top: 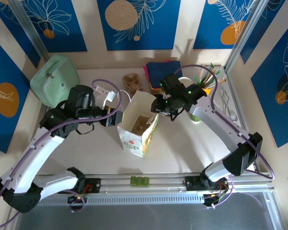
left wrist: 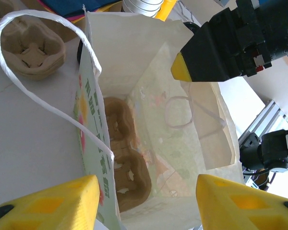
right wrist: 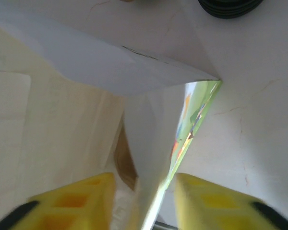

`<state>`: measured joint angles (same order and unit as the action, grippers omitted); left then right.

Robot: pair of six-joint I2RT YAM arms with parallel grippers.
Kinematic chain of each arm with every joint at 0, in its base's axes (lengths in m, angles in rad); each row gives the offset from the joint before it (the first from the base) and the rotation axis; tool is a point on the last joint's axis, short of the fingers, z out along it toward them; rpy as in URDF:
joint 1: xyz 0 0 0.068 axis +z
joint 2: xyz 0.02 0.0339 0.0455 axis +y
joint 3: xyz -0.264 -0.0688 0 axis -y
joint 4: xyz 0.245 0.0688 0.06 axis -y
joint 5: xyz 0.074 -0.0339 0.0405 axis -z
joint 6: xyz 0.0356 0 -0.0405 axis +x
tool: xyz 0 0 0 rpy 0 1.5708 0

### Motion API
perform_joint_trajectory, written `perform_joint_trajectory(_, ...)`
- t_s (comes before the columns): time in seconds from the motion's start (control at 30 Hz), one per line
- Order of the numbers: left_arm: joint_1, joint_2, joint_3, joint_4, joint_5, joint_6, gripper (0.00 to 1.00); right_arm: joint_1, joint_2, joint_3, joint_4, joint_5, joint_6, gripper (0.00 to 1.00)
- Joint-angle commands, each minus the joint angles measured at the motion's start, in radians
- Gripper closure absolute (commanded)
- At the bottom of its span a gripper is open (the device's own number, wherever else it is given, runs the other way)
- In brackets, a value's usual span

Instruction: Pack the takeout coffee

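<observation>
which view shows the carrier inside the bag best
Left wrist: it looks into the open bag, where the carrier lies on the bottom. The top view gives a small brown patch of it; the right wrist, a sliver behind the bag wall.

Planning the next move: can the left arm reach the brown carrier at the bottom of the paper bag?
Probably yes. The bag stands open with nothing over the carrier, and the right tool sits at the opposite rim. The left tool straddles one wall, so it must shift inward.
</observation>
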<state>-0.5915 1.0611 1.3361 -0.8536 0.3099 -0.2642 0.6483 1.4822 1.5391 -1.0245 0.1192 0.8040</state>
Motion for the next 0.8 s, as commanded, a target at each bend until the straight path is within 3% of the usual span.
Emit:
perform_joint_trajectory(0.0, -0.006, -0.020, -0.005, -0.007, -0.013, 0.006, 0.44, 0.009, -0.029, 0.020, 0.018, -0.032, -0.020, 0.74)
perform_joint_trajectory(0.13, -0.007, -0.035, 0.004, -0.010, -0.029, 0.002, 0.44, 0.031, -0.059, 0.025, 0.037, -0.040, -0.070, 0.90)
perform_joint_trajectory(0.27, -0.005, -0.071, 0.018, -0.007, -0.072, -0.015, 0.43, 0.076, -0.118, 0.024, 0.059, -0.036, -0.114, 0.99)
perform_joint_trajectory(0.6, -0.005, -0.220, -0.022, 0.042, -0.201, -0.067, 0.42, 0.246, -0.339, -0.136, 0.233, 0.028, -0.265, 1.00)
perform_joint_trajectory(0.77, -0.005, -0.259, -0.048, 0.069, -0.226, -0.064, 0.42, 0.283, -0.454, -0.244, 0.336, 0.046, -0.324, 1.00)
